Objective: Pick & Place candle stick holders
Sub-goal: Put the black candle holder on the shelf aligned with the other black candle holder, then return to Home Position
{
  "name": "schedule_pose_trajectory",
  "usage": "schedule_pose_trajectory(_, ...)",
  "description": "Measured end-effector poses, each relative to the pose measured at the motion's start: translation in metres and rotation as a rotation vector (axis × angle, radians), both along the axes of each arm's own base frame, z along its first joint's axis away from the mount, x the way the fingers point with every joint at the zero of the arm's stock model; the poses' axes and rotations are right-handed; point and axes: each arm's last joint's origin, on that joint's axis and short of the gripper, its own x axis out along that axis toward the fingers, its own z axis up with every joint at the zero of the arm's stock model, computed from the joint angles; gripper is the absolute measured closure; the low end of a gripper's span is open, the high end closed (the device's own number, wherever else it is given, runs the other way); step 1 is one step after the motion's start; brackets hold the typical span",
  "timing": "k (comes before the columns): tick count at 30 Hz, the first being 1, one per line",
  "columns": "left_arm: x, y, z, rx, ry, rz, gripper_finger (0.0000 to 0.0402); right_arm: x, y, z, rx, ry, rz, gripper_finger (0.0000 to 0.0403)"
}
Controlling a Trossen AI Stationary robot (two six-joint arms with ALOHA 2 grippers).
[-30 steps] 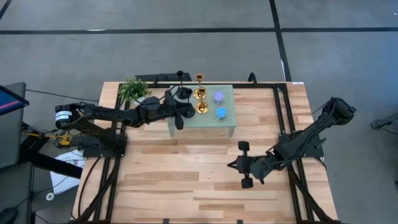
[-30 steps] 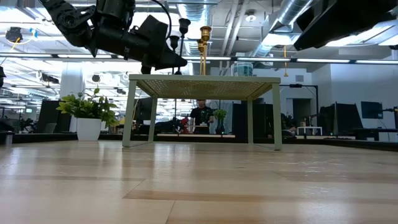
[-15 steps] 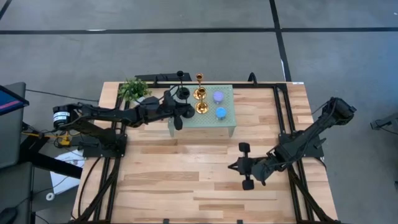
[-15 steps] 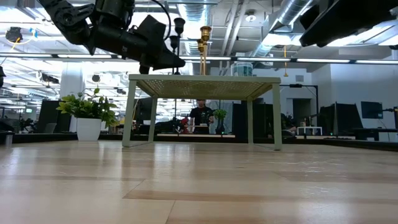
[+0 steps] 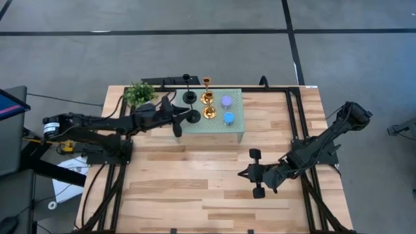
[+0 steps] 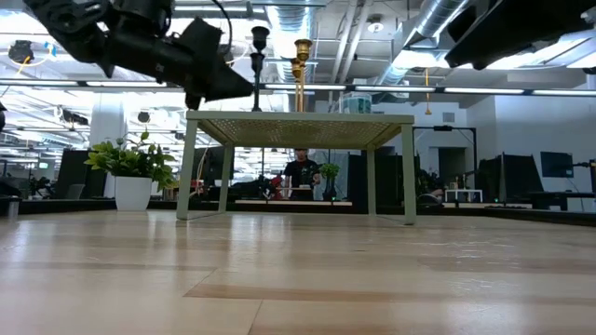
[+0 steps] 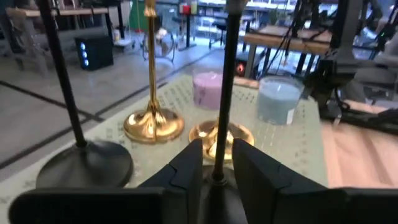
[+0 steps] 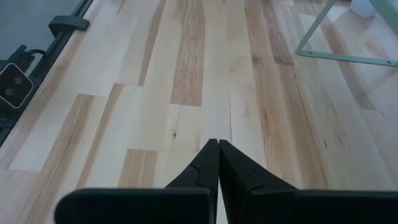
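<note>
Holders crowd the mint stand point(image 5: 235, 120) at the far side of the counter point(image 5: 195, 175): two gold holders point(image 5: 207, 99) in the middle, a lilac holder point(image 5: 226, 101) and a blue holder point(image 5: 229, 117) toward the right, and a black holder point(image 5: 188, 96) at the far left corner. A second black holder point(image 5: 192, 117) stands at the stand's left edge, its thin stem point(image 7: 224, 93) running up between the fingers point(image 7: 186, 168) of the left hand point(image 5: 180, 117). That hand is nearly closed about the stem, low down near the base; a narrow slit shows on each side, so I cannot tell whether the pads actually press it. Just beyond the held stem, in the left wrist view, sit the near gold base point(image 7: 221, 134) and the other gold holder point(image 7: 152, 124), with the first black holder's base point(image 7: 84, 163) close on the other side. A green plant point(image 5: 140, 93) stands on the counter just left of the stand, near the left arm.

Right hand point(image 5: 255, 173) lies over the bare counter on the near right, well apart from the stand, its fingers point(image 8: 208, 165) pressed together on nothing.

Compared with a second ago, the left arm has drawn back to the left, and the gripped black holder has come with it toward the stand's left edge. The right arm has not moved.
</note>
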Motion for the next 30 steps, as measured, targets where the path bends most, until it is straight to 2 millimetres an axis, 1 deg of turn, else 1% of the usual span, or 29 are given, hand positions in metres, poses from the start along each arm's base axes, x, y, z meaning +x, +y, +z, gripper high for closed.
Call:
schedule_pose_trajectory(7, -0.020, -0.008, 0.003, -0.002, -0.073, -0.034, 0.0309, 0.000, 0.000, -0.001, -0.010, 0.006, 0.005, 0.0403)
schedule_pose_trajectory(12, -0.029, -0.018, 0.002, 0.008, -0.101, -0.137, 0.0315, -0.001, -0.001, -0.002, -0.047, 0.020, 0.023, 0.0403)
schedule_pose_trajectory(18, -0.037, -0.029, -0.004, 0.048, -0.105, -0.332, 0.0335, 0.000, -0.004, 0.001, -0.120, 0.014, 0.070, 0.0403)
schedule_pose_trajectory(23, -0.037, -0.038, -0.004, 0.041, -0.105, -0.517, 0.0354, -0.004, -0.018, 0.020, -0.128, -0.049, 0.065, 0.0403)
schedule_pose_trajectory(27, -0.039, -0.050, -0.002, 0.079, -0.120, -0.617, 0.0362, -0.018, -0.027, 0.045, -0.149, -0.144, 0.111, 0.0403)
schedule_pose_trajectory(30, -0.045, -0.057, 0.004, 0.147, -0.159, -0.631, 0.0367, -0.031, -0.035, 0.059, -0.134, -0.216, 0.170, 0.0403)
